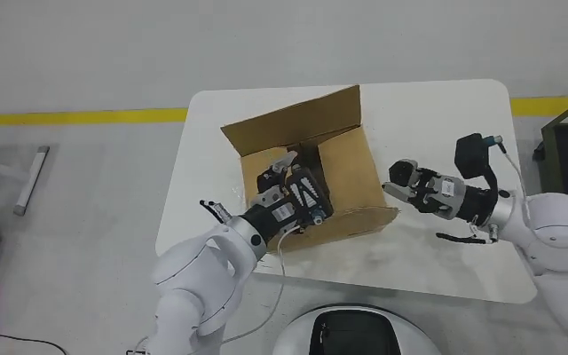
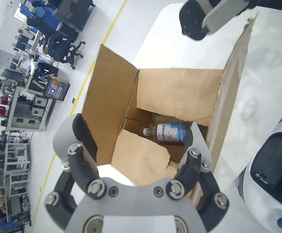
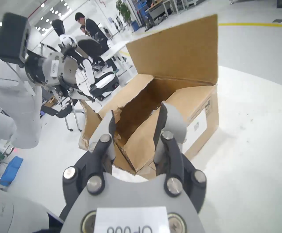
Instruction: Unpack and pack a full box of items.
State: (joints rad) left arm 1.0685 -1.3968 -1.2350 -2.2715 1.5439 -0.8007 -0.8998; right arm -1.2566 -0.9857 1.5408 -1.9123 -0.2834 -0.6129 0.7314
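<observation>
We see bright, even indoor light falling from overhead in all three views. The white table (image 1: 426, 115) is nearly washed out, and the cardboard box (image 1: 351, 169) casts only a soft, faint shadow on it. Inside the box the light drops to deep shade, though a plastic bottle (image 2: 167, 131) at the bottom catches some. Ceiling lights (image 3: 52, 9) glare in the right wrist view. Both wrist views bend straight lines near their edges, fisheye-like.
</observation>
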